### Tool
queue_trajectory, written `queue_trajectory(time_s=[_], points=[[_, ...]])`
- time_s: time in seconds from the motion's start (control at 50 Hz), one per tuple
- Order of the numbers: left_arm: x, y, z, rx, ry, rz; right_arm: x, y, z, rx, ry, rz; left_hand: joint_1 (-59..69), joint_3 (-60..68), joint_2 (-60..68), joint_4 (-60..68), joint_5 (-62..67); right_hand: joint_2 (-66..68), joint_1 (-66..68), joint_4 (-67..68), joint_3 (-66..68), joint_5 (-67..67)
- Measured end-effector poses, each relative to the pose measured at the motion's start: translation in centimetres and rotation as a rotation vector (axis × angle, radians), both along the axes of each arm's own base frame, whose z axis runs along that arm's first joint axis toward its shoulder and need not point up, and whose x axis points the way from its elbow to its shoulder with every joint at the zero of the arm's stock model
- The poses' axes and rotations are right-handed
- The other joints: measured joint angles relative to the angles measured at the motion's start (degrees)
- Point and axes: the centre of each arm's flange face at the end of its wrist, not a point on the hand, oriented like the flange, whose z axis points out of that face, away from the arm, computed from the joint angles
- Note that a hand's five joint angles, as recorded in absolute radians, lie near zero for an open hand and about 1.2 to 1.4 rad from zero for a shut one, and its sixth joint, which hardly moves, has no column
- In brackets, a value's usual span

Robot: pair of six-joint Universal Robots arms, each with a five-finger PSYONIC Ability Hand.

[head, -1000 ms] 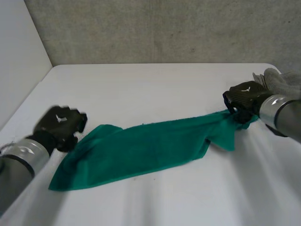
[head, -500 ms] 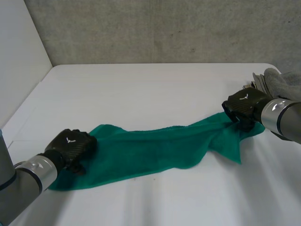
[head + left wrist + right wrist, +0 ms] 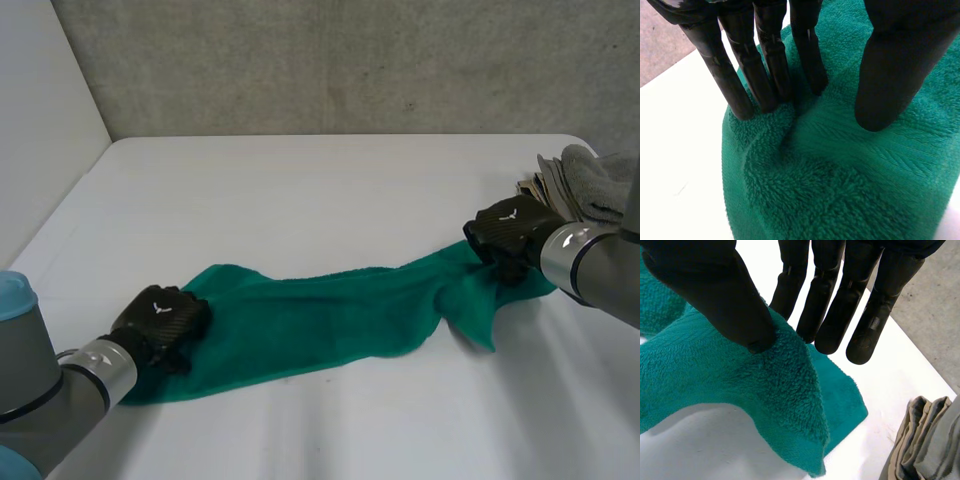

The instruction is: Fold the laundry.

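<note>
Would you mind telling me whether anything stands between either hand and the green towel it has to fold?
Nothing visible does. The left hand presses straight fingers onto one end of the green towel, and the right hand pinches the other end. The folded grey cloths lie beyond that hand, off the towel.

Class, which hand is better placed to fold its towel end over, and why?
Probably right: the right hand pinches its end of the towel between thumb and fingers, lifted off the table; the left hand only presses straight fingers down.
</note>
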Motion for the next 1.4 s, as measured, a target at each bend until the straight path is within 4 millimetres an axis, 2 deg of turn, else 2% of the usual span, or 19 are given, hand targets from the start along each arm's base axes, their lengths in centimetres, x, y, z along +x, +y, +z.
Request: queue_trajectory(time_s=[0.04, 0.08, 0.28, 0.46, 0.56, 0.7, 0.78, 0.84, 0.9, 0.92, 0.94, 0.98, 1.02, 1.04, 1.06, 1.08, 1.16, 1.26, 1.4], points=[[0.0, -0.1, -0.1, -0.006, 0.001, -0.001, 0.1, 0.1, -0.1, 0.001, 0.000, 0.002, 4.21, 3.78, 3.84, 3.81, 3.75, 0.00, 0.00, -0.01, 0.00, 0.00], [-0.1, -0.2, -0.2, -0.014, 0.002, -0.002, 0.2, 0.1, -0.2, 0.002, 0.001, 0.005, 17.31, 16.60, 16.79, 16.83, 16.76, 0.00, 0.00, -0.01, 0.00, 0.00], [-0.2, -0.6, 0.4, -0.032, -0.003, 0.009, 0.1, 0.6, 0.0, 0.017, 0.010, 0.003, 18.70, 22.15, 22.22, 22.73, 20.27, 0.00, 0.00, -0.01, 0.00, 0.00], [0.3, 0.6, 9.3, -0.211, 0.077, 0.040, -0.8, 2.7, 5.2, 0.022, 0.022, 0.010, 18.70, 22.26, 22.33, 22.74, 20.27, 0.00, 0.00, -0.01, 0.00, 0.00], [0.3, 0.8, 12.3, -0.266, 0.157, 0.060, -1.0, 3.4, 7.1, 0.009, 0.065, 0.039, 18.70, 22.37, 22.36, 22.75, 20.28, 0.00, 0.00, -0.01, 0.00, 0.00], [-0.5, -2.5, 9.9, -0.181, 0.180, 0.072, -0.3, 1.3, 5.3, 0.010, 0.132, 0.078, 18.70, 22.39, 22.39, 22.76, 20.27, 0.00, 0.00, 0.00, 0.00, 0.00], [-2.1, -6.7, 9.1, -0.204, 0.175, 0.070, 0.7, -2.2, 4.5, -0.060, 0.053, 0.037, 18.70, 22.42, 22.42, 22.79, 20.27, 0.00, 0.00, 0.00, 0.00, 0.00], [-3.5, -9.3, 10.0, -0.271, 0.181, 0.074, 1.4, -4.8, 5.1, -0.151, -0.035, 0.002, 18.70, 22.43, 22.43, 22.94, 20.27, 0.17, 0.00, 0.01, 0.26, 0.00], [-5.0, -11.9, 12.9, -0.401, 0.215, 0.098, 2.0, -7.2, 7.2, -0.292, -0.150, -0.027, 18.70, 22.44, 22.44, 22.97, 20.27, 0.17, 0.00, 0.01, 0.47, 0.00], [-5.0, -11.9, 12.9, -0.401, 0.215, 0.098, 2.0, -7.2, 7.2, -0.292, -0.150, -0.027, 18.70, 22.44, 22.44, 22.97, 20.27, 0.17, 0.00, 0.01, 0.47, 0.00], [-5.7, -13.2, 16.0, -0.510, 0.257, 0.118, 2.3, -8.5, 9.4, -0.400, -0.232, -0.039, 18.70, 22.46, 22.44, 22.97, 20.27, 0.18, 0.00, 0.02, 0.49, 0.00], [-6.1, -13.9, 18.6, -0.599, 0.300, 0.132, 2.5, -9.3, 11.6, -0.495, -0.302, -0.043, 18.70, 22.46, 22.44, 22.97, 20.27, 0.17, 0.00, 0.02, 0.49, 0.00], [-6.4, -14.1, 21.2, -0.682, 0.349, 0.142, 2.5, -9.6, 13.2, -0.557, -0.348, -0.044, 18.70, 22.46, 22.44, 22.97, 20.27, 0.18, 0.00, 0.02, 0.49, 0.00], [-6.4, -14.1, 21.2, -0.682, 0.349, 0.142, 2.5, -9.6, 13.2, -0.557, -0.348, -0.044, 18.70, 22.46, 22.44, 22.97, 20.27, 0.18, 0.00, 0.02, 0.49, 0.00], [-6.6, -13.9, 24.3, -0.770, 0.413, 0.145, 2.5, -9.7, 16.5, -0.664, -0.426, -0.039, 18.70, 22.46, 22.44, 22.98, 20.27, 0.17, 0.00, 0.02, 0.49, 0.00], [-6.6, -13.6, 25.7, -0.807, 0.445, 0.144, 2.4, -9.4, 17.8, -0.698, -0.452, -0.035, 18.70, 22.46, 22.44, 22.98, 20.27, 0.17, 0.00, 0.02, 0.49, 0.00], [-6.4, -12.1, 27.9, -0.852, 0.500, 0.134, 2.3, -8.6, 19.8, -0.727, -0.483, -0.018, 18.70, 22.46, 22.45, 22.98, 20.27, 0.17, 0.00, 0.02, 0.49, 0.00], [-5.9, -10.1, 26.1, -0.772, 0.480, 0.127, 2.2, -6.5, 19.4, -0.584, -0.445, 0.035, 18.70, 22.46, 22.44, 22.98, 20.28, 0.17, 0.00, 0.02, 0.49, 0.00], [-4.9, -7.3, 16.8, -0.470, 0.341, 0.138, 0.9, -4.7, 14.1, -0.241, -0.265, 0.061, 18.70, 22.48, 22.45, 22.99, 20.25, 0.17, 0.00, 0.02, 0.49, 0.00]])
